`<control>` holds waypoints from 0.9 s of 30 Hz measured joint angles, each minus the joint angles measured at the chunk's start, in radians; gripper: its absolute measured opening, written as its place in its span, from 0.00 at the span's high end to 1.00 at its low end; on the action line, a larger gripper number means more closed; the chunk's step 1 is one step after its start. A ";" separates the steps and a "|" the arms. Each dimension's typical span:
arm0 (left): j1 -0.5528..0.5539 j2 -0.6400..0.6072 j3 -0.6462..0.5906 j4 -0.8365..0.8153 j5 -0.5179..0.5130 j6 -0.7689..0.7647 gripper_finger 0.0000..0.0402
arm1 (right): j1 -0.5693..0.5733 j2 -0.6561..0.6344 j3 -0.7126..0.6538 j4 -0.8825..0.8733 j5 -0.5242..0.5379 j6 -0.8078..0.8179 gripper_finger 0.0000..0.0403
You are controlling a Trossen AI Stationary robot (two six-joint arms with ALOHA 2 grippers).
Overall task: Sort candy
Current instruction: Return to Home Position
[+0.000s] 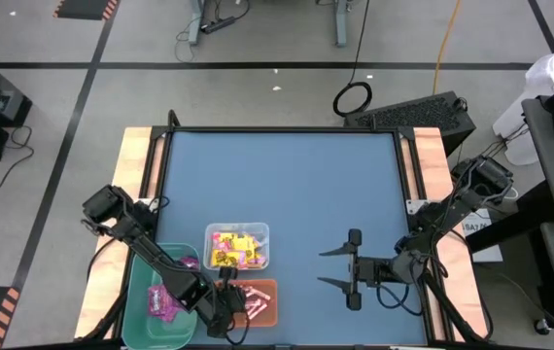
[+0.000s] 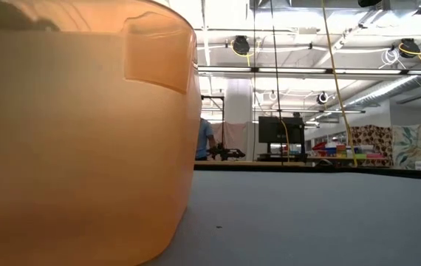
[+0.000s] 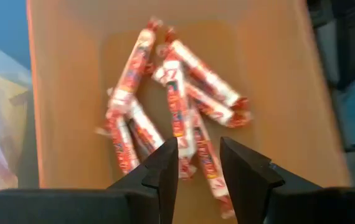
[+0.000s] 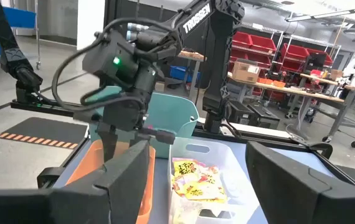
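Several pink-and-white candy sticks lie in a heap on the floor of the orange bin near the table's front edge. My left gripper hangs just above the heap, pointing steeply down, open with a narrow gap; stick ends show between and beyond its fingers. It also shows in the high view. Yellow and magenta packets fill the clear bin. Magenta packets lie in the green bin. My right gripper waits partly open and level over the bare table, right of the bins.
The three bins stand close together at the table's front left. The orange bin's wall fills the left of the low view. The blue table top lies bare beyond and to the right of the bins. A person stands far off in the room.
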 joint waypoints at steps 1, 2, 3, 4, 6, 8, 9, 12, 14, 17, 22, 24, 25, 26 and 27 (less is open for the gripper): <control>0.003 -0.009 0.001 -0.001 0.009 0.000 0.69 | -0.001 0.000 0.000 0.000 0.000 0.000 0.37; 0.005 -0.019 0.006 -0.005 0.013 0.001 0.69 | -0.002 0.000 0.000 0.000 0.000 0.000 0.37; 0.006 -0.029 0.011 -0.004 0.012 0.002 0.69 | -0.002 0.000 0.000 0.000 0.000 0.000 0.37; 0.007 -0.041 0.015 -0.005 0.011 0.014 0.69 | -0.003 0.000 0.000 0.000 0.000 0.000 0.37; 0.011 -0.072 0.029 -0.012 0.009 0.063 0.69 | -0.008 0.000 0.000 0.001 0.000 -0.002 0.37; 0.011 -0.120 0.035 -0.029 -0.016 0.117 0.69 | -0.017 0.000 0.000 0.002 0.000 -0.025 0.37; 0.011 -0.149 0.035 -0.034 -0.047 0.146 0.69 | -0.023 0.000 0.000 0.005 0.000 -0.043 0.37; 0.014 -0.244 0.036 -0.031 -0.183 0.229 0.69 | -0.044 -0.005 0.000 0.013 0.001 -0.114 0.37; 0.020 -0.313 0.037 -0.029 -0.288 0.286 0.69 | -0.061 -0.018 0.000 0.015 0.001 -0.157 0.39; 0.036 -0.403 0.036 -0.011 -0.436 0.395 0.69 | -0.086 -0.054 0.000 0.015 0.001 -0.217 0.44; 0.135 -0.478 0.036 0.102 -0.422 0.646 0.69 | -0.114 -0.149 0.001 -0.078 -0.050 -0.358 0.58; 0.200 -0.477 0.035 0.169 -0.314 0.739 0.69 | -0.125 -0.210 0.001 -0.133 -0.063 -0.392 0.65; 0.232 -0.475 0.035 0.196 -0.265 0.767 0.69 | -0.133 -0.243 0.001 -0.171 -0.063 -0.402 0.69; 0.266 -0.471 0.034 0.218 -0.224 0.783 0.69 | -0.141 -0.278 0.001 -0.215 -0.062 -0.406 0.73; 0.303 -0.465 0.034 0.244 -0.199 0.793 0.69 | -0.151 -0.311 0.001 -0.268 -0.062 -0.404 0.78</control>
